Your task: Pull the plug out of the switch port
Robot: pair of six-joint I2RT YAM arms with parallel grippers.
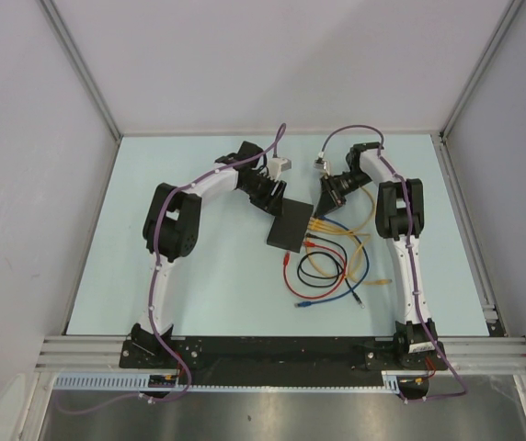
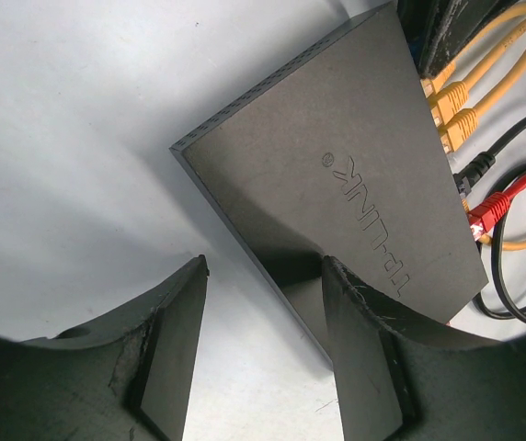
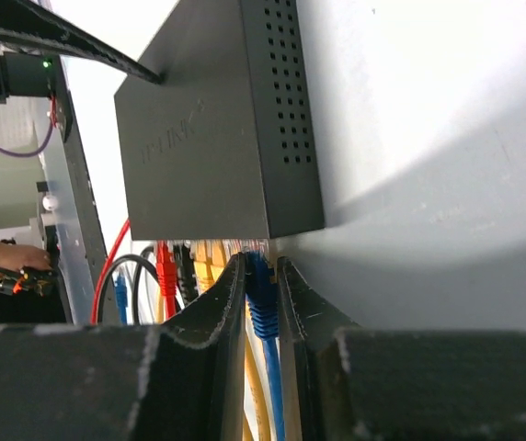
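Observation:
The switch [image 1: 288, 230] is a flat matte-black box lying mid-table, its sockets facing right. Orange [image 2: 453, 92], black [image 2: 473, 170] and red [image 2: 491, 209] plugs sit in its ports. My right gripper [image 1: 323, 209] is at the far end of the port row; in the right wrist view its fingers [image 3: 261, 262] are shut on a blue plug [image 3: 261, 292] that is still seated in the switch [image 3: 208, 138]. My left gripper [image 1: 277, 204] is open [image 2: 265, 266] at the switch's far left corner [image 2: 337, 156], one finger over the top face and the other beside it above the table.
A tangle of loose orange, black, red and blue cables [image 1: 332, 262] lies right of and in front of the switch. Aluminium frame posts [image 1: 79, 64] and white walls close in the pale table [image 1: 189, 285]. A black base rail [image 1: 281, 354] runs along the near edge.

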